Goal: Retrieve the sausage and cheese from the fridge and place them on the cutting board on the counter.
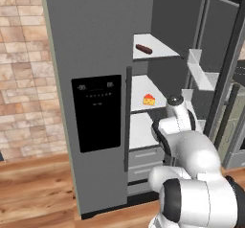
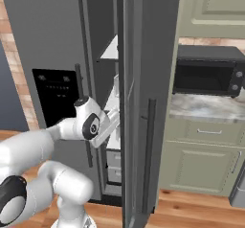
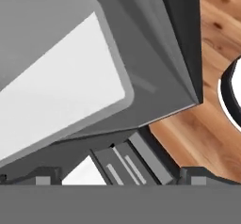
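The fridge (image 1: 91, 54) stands with its right door (image 2: 148, 102) swung open. On the top white shelf lies the sausage (image 1: 143, 49), a short dark reddish-brown cylinder. The cheese (image 1: 149, 99), a yellow-orange wedge, sits on the middle shelf (image 1: 139, 90). My arm reaches to the inner side of the open door, with the wrist (image 1: 175, 101) just right of the cheese and slightly lower. In the hand view my gripper (image 3: 120, 177) is open and empty, its fingertips (image 3: 47, 175) far apart, looking down past a white shelf (image 3: 61, 96) at the drawers (image 3: 127, 164). The counter (image 2: 206, 108) is to the right. The cutting board is out of view.
A black microwave (image 2: 208, 76) stands on the counter under pale green cabinets (image 2: 215, 6). The open door sits between the fridge interior and the counter, with door bins (image 1: 201, 71) on its inner side. Wooden floor (image 1: 33, 188) lies in front; a brick wall (image 1: 24, 78) is left.
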